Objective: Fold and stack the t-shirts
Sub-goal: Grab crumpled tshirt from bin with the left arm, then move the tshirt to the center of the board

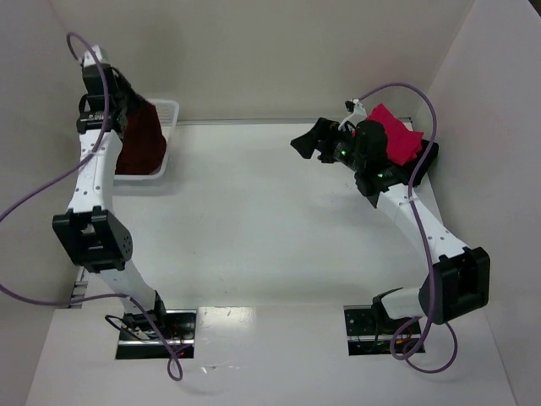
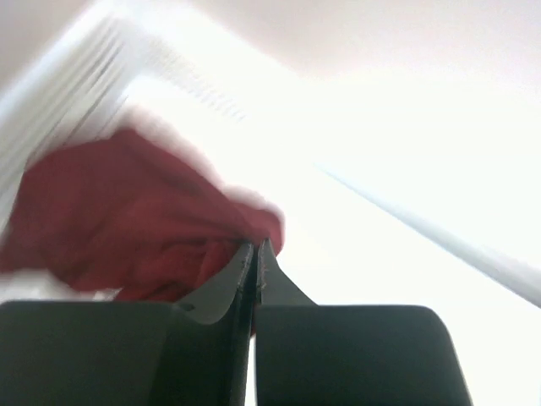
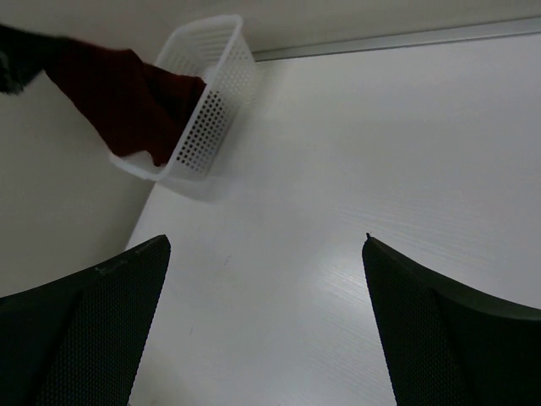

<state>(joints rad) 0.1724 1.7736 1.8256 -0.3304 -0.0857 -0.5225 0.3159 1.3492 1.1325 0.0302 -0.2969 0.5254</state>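
A dark maroon t-shirt [image 1: 142, 139] hangs from my left gripper [image 1: 127, 91], which is shut on its cloth high over the white basket [image 1: 172, 110]. In the left wrist view the maroon shirt [image 2: 127, 216] bunches just beyond the closed gripper [image 2: 255, 247]. The right wrist view shows the shirt [image 3: 118, 97] draped out of the basket [image 3: 211, 85]. My right gripper [image 1: 306, 140] is open and empty above the table at the back right; in its own view [image 3: 266, 245] only bare table lies between the fingers. A folded pink-red shirt [image 1: 396, 139] lies on a black one [image 1: 427, 156] behind the right arm.
The basket stands in the far left corner against the wall. White walls close in the table on the left, back and right. The folded stack sits in the far right corner, partly hidden by the right wrist.
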